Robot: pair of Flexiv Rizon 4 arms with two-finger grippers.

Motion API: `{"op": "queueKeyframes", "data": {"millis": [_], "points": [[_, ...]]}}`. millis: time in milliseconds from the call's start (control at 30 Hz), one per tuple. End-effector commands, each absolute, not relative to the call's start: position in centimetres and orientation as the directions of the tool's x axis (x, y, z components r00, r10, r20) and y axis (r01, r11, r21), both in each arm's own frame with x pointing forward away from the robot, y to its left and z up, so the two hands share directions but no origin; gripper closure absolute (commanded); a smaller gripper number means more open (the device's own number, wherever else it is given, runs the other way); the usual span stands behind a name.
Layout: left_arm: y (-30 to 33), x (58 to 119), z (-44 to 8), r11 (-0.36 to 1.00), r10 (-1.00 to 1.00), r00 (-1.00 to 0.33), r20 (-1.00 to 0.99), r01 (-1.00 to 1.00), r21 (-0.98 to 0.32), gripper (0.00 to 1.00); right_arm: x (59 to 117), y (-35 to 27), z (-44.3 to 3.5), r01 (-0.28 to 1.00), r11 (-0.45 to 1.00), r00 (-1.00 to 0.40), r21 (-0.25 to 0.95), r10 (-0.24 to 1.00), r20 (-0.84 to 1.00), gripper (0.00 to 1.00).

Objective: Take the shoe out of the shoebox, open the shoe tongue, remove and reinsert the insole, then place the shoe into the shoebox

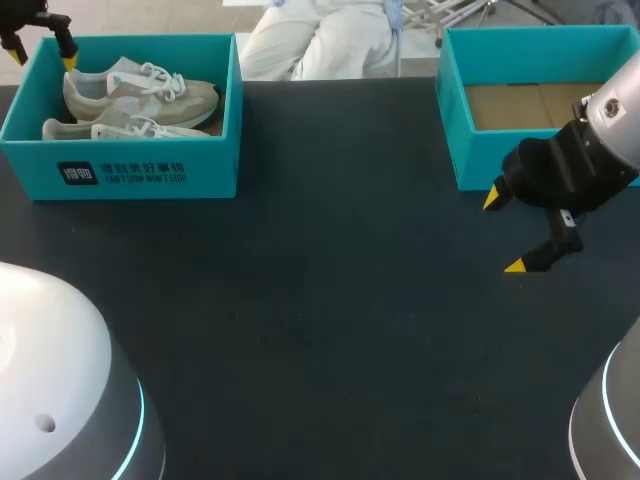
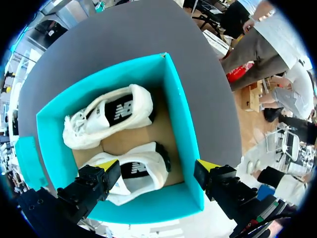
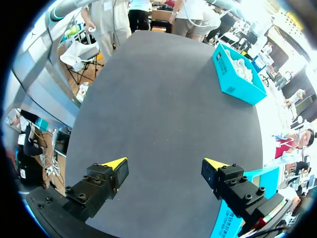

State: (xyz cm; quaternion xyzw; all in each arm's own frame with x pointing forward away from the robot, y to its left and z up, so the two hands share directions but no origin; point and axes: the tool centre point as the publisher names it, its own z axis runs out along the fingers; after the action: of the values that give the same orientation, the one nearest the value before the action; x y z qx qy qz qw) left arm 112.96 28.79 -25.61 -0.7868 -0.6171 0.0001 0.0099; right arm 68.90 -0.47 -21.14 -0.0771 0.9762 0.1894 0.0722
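From where I stood, the dark table (image 1: 320,300) lay bare at its near edge. Further in, at about 3 o'clock on the table, the right gripper (image 1: 504,233) hung over the cloth. Its yellow-tipped fingers were spread wide with nothing between them, and its own camera showed only table under the right gripper (image 3: 165,163).

Just behind it, at 2 o'clock, stood a teal box (image 1: 449,110). The brown cardboard floor of that box was showing.

Well apart from it, at 10 o'clock, stood the shoebox (image 1: 120,170), teal as well, with black print on its front wall. Two pale beige shoes with white laces lay inside, side by side. The nearer shoe (image 1: 110,130) lay along the front wall and the farther shoe (image 1: 140,95) behind it, both toes pointing toward 3 o'clock. From the right wrist the shoebox (image 3: 237,74) was a small teal shape at the table's far edge.

Farthest off, the left gripper (image 1: 42,57) hung at the 10 o'clock corner of the shoebox. From its own wrist, the left gripper (image 2: 158,166) was gaping wide and gripping nothing. One tip stood above a shoe and the other outside the shoebox (image 2: 181,119) wall. That view looked down into both shoes, the one under the finger (image 2: 138,173) and the one beyond it (image 2: 106,116). Their dark insoles showed, with brown cardboard between them.
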Motion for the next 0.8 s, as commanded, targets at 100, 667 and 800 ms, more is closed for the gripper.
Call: {"op": "queueKeyframes", "data": {"millis": [100,667,800], "points": [[29.0,108.8,-24.5,-0.244,0.969,0.243,0.031,0.969,0.030,0.00,68.9,-0.4,-21.2,-0.177,0.918,-0.978,0.356,-0.122,-0.170,0.00],[31.1,102.0,-25.6,-0.219,0.974,0.219,0.063,0.976,-0.017,0.00,68.9,-0.4,-21.2,-0.177,0.918,-0.978,0.356,-0.122,-0.170,0.00],[31.0,101.4,-25.9,-0.198,0.978,0.199,0.062,0.980,-0.015,0.00,68.9,-0.4,-21.2,-0.177,0.918,-0.978,0.356,-0.122,-0.170,0.00]]}}
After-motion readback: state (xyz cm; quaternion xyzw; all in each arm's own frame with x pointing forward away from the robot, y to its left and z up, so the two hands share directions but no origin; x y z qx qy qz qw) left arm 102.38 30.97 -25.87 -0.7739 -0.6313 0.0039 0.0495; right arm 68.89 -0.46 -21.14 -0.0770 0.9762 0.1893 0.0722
